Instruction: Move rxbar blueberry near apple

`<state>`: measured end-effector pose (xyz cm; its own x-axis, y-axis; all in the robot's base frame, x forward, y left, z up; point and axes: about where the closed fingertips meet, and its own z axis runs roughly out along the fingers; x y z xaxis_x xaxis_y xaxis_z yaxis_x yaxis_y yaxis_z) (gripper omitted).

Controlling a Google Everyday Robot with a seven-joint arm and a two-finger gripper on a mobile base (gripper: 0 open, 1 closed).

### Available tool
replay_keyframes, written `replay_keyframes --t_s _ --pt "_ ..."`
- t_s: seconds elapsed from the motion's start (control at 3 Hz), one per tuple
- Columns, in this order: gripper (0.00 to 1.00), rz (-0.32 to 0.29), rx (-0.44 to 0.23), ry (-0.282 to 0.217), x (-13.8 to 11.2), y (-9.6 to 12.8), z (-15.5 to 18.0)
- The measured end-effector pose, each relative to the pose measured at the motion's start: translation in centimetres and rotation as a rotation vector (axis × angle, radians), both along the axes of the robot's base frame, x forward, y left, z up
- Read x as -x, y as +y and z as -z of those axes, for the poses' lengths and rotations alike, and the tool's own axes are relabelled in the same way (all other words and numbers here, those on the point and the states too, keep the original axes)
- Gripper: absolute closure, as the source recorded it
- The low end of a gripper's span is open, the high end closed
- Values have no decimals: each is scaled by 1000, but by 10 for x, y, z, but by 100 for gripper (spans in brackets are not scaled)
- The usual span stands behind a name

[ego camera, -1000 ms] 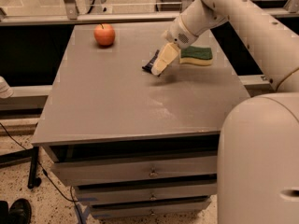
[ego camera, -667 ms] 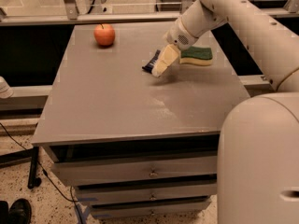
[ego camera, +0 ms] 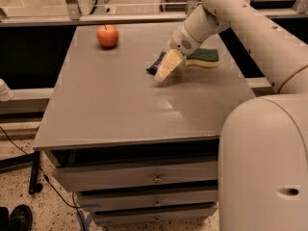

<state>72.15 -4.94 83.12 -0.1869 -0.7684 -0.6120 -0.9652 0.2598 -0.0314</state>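
Note:
The rxbar blueberry, a dark navy wrapper, lies on the grey table toward the back, right of the middle. Part of it is hidden behind my gripper. My gripper points down and to the left. It sits right over the bar's near end, close to the tabletop. The apple, red-orange with a short stem, stands at the back left of the table, well to the left of the bar and apart from it.
A green-and-yellow sponge lies just right of the gripper, behind my arm. The table has drawers below its front edge. A railing runs behind the table. My white base fills the lower right.
The gripper has dipped very slightly down by the bar. The bar, apple and sponge have not moved.

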Motion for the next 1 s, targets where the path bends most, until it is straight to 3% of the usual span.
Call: replay_keyframes --t_s 0.33,1.0 --pt "17 -7 -16 11 -5 7 10" --pt "63 5 -18 -19 -16 6 2"
